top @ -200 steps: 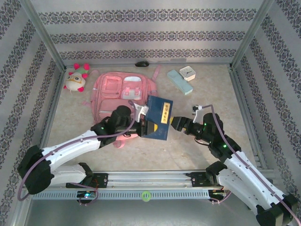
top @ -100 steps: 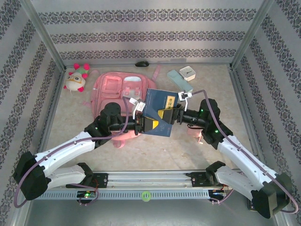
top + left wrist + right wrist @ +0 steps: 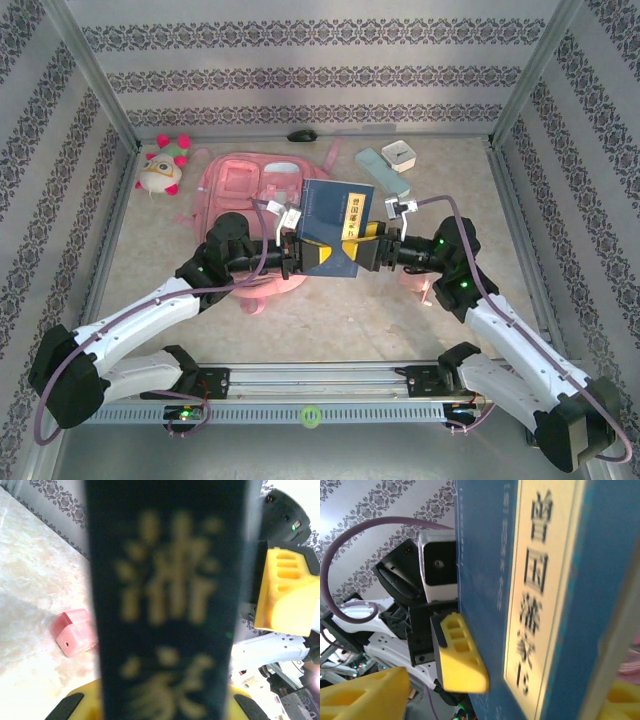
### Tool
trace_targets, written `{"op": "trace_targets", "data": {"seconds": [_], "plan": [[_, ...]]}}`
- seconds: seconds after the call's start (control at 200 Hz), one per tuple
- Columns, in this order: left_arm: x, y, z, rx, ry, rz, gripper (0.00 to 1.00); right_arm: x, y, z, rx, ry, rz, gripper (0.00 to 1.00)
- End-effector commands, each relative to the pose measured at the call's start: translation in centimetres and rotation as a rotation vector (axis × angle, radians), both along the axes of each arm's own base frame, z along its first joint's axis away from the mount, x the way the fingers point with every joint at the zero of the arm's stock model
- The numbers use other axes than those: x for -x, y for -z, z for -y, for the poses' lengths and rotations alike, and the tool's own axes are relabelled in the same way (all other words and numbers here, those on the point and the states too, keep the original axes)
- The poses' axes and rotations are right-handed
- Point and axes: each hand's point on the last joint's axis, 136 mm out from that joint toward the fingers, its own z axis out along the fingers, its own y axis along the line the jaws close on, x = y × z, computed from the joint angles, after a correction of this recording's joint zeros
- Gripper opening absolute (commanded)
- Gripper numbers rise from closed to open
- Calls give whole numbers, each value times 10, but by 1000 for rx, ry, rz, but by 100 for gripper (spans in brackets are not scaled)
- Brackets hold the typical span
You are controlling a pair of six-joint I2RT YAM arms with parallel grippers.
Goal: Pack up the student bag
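Handover of book (image 3: 335, 222) in mid-air, over the near right edge of the bag (image 3: 240, 190); bag lies flat on the table, pockets up, straps trailing back; I cannot tell whether its main mouth is unzipped

Left gripper (image 3: 303, 258) clamped on the book's lower left corner, a yellow finger (image 3: 462, 655) flat against the cover; right gripper (image 3: 368, 246) at the book's right edge, jaws straddling it, one finger (image 3: 360, 695) standing clear of the cover, so I judge it parted and not yet biting

To do well: seat the right jaws deep over the edge and square to the cover before closing; only then let the left go, else the book tips and drops; keep the book level, the spine side low for sliding in

Around: plush toy (image 3: 162, 166) beside the bag's far left corner; pencil case (image 3: 382, 172) and small white box (image 3: 400, 153) at far right, well apart from the bag; small pink box (image 3: 75, 632) on the table under my right arm

In the way: my left arm lies across the bag's near half; it must clear before anything goes in
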Motion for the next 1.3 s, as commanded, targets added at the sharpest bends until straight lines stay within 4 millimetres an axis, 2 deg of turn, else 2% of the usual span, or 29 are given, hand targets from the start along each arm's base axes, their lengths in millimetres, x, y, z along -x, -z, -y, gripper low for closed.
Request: {"op": "trace_targets", "data": {"seconds": [0.0, 0.13, 0.245, 0.345, 0.435, 0.485, 0.585, 0.675, 0.809, 0.889, 0.944, 0.999, 1.034, 1.074, 1.214, 1.294], "plan": [[5, -35, -3, 79, 37, 108, 1, -1, 2, 4, -13, 26, 25, 80], [10, -50, -1, 108, 70, 140, 1, -6, 4, 0, -17, 14, -12, 86], [14, -55, 1, 115, 99, 152, 1, -2, 2, -8, -23, -34, -11, 86], [7, -49, 1, 96, 65, 144, 1, 10, -5, -15, -35, -111, 5, 85], [-9, -33, -3, 21, -27, 113, 1, 20, -14, -14, -56, -145, 36, 84], [-15, -27, -6, -8, -68, 108, 1, 25, -18, -11, -65, -147, 58, 80], [-19, -22, -8, -13, -87, 96, 2, 32, -25, -6, -80, -130, 100, 61], [-16, -22, -3, 2, -47, 85, 4, 28, -28, -3, -88, -89, 115, 48], [-11, -24, 2, 22, 4, 84, 7, 14, -25, -6, -72, -53, 85, 46], [-6, -25, 3, 30, 34, 86, 9, 5, -21, -9, -67, -35, 67, 40], [-6, -21, 3, 14, 32, 78, 11, 1, -21, -10, -67, -32, 65, 32], [-9, -14, -1, -24, 0, 80, 15, -2, -22, -10, -65, -24, 65, 18], [-12, -7, -6, -72, -38, 78, 22, -7, -21, -5, -63, 1, 56, 8], [-18, 2, -14, -136, -94, 85, 31, -16, -17, 4, -60, 54, 31, 2], [-39, 24, -62, -361, -288, 133, 58, -39, 1, 51, -15, 277, -50, 0], [-45, 34, -95, -499, -346, 160, 68, -43, 17, 77, 85, 399, -101, 0]]}}
